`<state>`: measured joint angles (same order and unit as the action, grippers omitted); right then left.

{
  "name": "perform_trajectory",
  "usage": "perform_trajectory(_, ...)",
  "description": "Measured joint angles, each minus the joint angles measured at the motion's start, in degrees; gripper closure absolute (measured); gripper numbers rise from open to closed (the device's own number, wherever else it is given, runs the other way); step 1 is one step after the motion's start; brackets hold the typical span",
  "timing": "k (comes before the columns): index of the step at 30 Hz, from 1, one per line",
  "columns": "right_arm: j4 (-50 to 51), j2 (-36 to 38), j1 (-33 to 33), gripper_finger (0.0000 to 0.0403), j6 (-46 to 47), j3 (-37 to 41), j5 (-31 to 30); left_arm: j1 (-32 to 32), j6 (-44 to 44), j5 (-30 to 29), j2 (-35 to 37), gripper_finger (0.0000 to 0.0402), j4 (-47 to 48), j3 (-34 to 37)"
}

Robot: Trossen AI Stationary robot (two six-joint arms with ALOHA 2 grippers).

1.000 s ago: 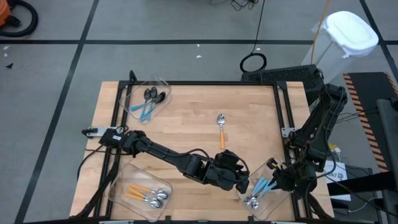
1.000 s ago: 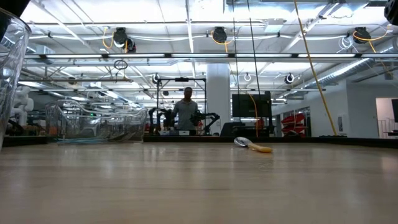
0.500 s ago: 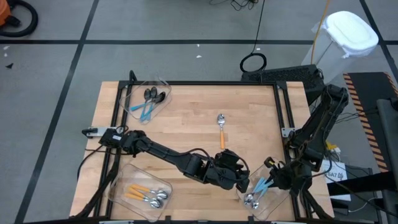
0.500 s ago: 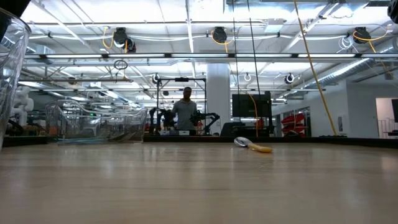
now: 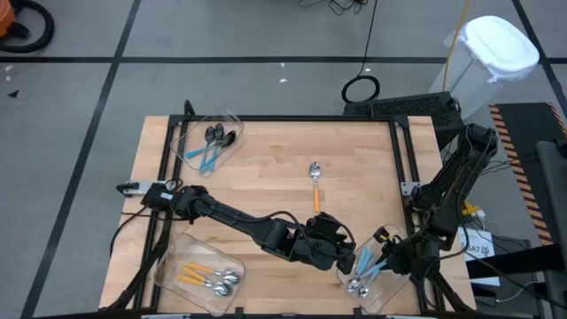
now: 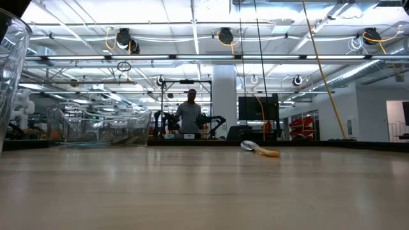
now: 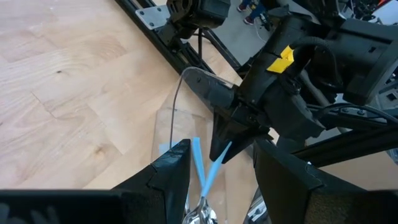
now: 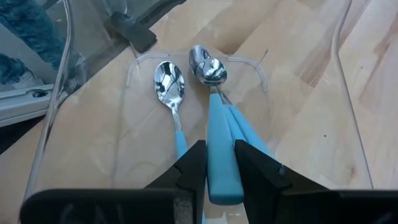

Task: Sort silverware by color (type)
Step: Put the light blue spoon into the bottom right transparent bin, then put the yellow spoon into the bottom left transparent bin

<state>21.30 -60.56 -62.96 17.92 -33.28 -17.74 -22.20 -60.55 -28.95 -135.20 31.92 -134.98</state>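
Observation:
My right gripper (image 5: 379, 261) is shut on a silver spoon with a light-blue handle (image 8: 217, 124) over the clear bin (image 5: 383, 297) at the table's near right corner. Two more blue-handled silver spoons (image 8: 171, 87) lie on the bin's floor. My left gripper (image 5: 347, 259) is open right beside that bin, on its left; in the left wrist view my right gripper (image 7: 227, 146) and the spoon show beyond its fingers. One orange-handled silver spoon (image 5: 315, 182) lies flat on the bare table, also seen in the low view as the orange-handled spoon (image 6: 261, 149). My right gripper pinches the spoon's blue handle (image 8: 219, 146) between its two fingers, near the handle's free end, fingers lying along it. The spoon points away from the gripper and slants down into the bin. Whether its bowl (image 8: 210, 70) rests on the bin's floor, I cannot tell.
A clear bin with black-bowled, blue-handled spoons (image 5: 213, 143) stands at the far left. Another bin with orange-handled silver spoons (image 5: 208, 277) stands at the near left. The left arm (image 5: 239, 221) stretches across the near middle of the table. A person (image 6: 190, 116) stands in the room behind.
My right gripper has moved a little toward the table's left and near edge, over the near right bin, carrying the blue-handled spoon with it. My left gripper has kept still.

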Motion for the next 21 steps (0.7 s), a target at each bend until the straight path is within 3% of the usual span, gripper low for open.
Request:
perform_trajectory(13, 0.41, -1.77, -0.02, 0.0331, 0.57, 0.00, 1.44, 0.04, 0.22, 0.00, 0.00, 0.0229, 0.03, 0.00)
perform_trajectory(21, 0.44, -1.98, -0.02, 0.0290, 0.50, 0.00, 1.53, 0.04, 0.22, 0.02, 0.00, 0.0229, 0.05, 0.00)
